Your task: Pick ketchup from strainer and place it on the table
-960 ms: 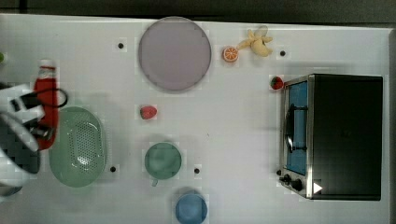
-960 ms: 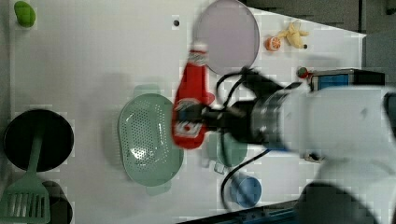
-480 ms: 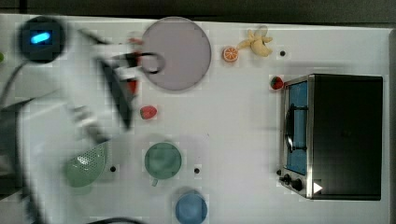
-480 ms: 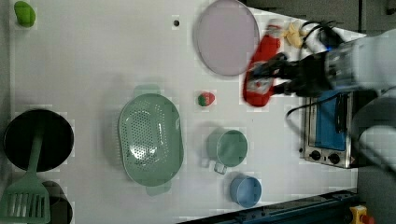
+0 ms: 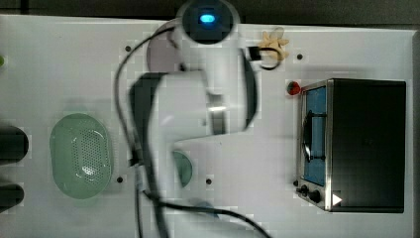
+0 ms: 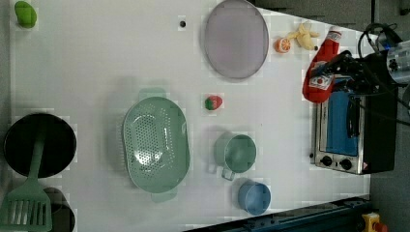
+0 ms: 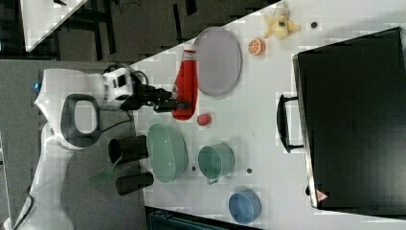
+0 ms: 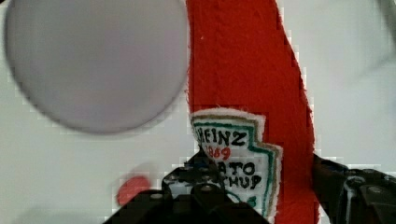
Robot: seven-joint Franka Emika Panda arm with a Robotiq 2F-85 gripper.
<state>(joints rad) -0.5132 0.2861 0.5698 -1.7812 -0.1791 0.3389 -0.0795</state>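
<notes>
Left view, gripper (image 6: 333, 72) clamped on the ketchup (image 6: 319, 72), bottle lifted clear above the table (image 6: 96, 58), well apart from the strainer (image 6: 154, 142), near the grey-lilac plate (image 6: 236, 37).

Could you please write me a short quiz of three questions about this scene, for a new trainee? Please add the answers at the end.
1. True or false: the ketchup lies inside the strainer.
2. What does the gripper hold?
A. the green cup
B. the ketchup
C. the strawberry
3. Fill in: in the wrist view, the round thing beside the bottle is the grey-lilac ____.

Key:
1. False. The strainer is empty; the bottle is held above the table.
2. B
3. plate
</notes>
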